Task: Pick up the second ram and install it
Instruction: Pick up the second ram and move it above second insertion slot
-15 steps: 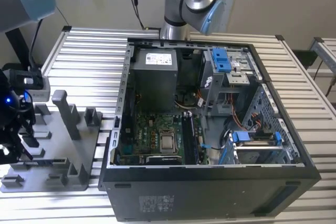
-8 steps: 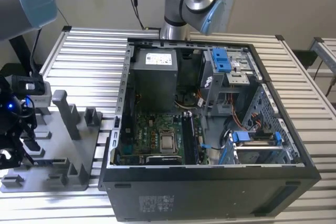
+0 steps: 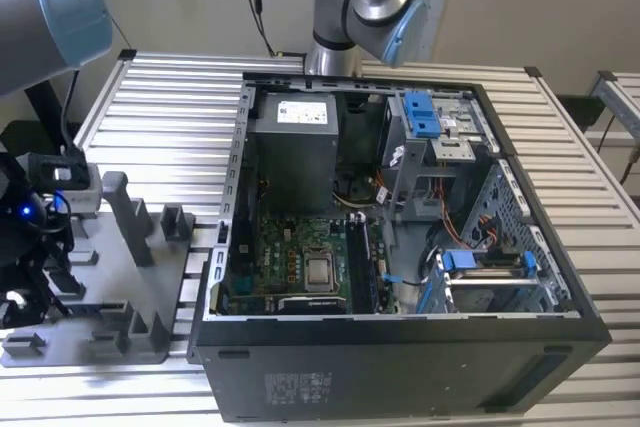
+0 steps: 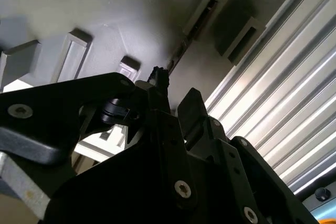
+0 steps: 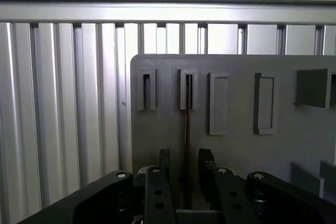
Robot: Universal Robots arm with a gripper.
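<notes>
The second ram (image 5: pixel 186 119) stood on edge in a narrow slot of the grey fixture plate (image 5: pixel 294 145), a thin dark line in the first wrist view. The gripper (image 5: pixel 184 153) hung over that plate, released, its fingers (image 5: pixel 164 160) spread either side of the stick and apart from it. The plate lay on the slatted aluminium table (image 5: pixel 63 103).

Open computer case (image 3: pixel 400 372) on a slatted metal table (image 3: pixel 170 97).
Inside, a grey power supply (image 3: pixel 295 152) sits above the green motherboard (image 3: pixel 285 247); a grey slotted holder (image 3: pixel 120 287) lies at the exterior view's lower left.
</notes>
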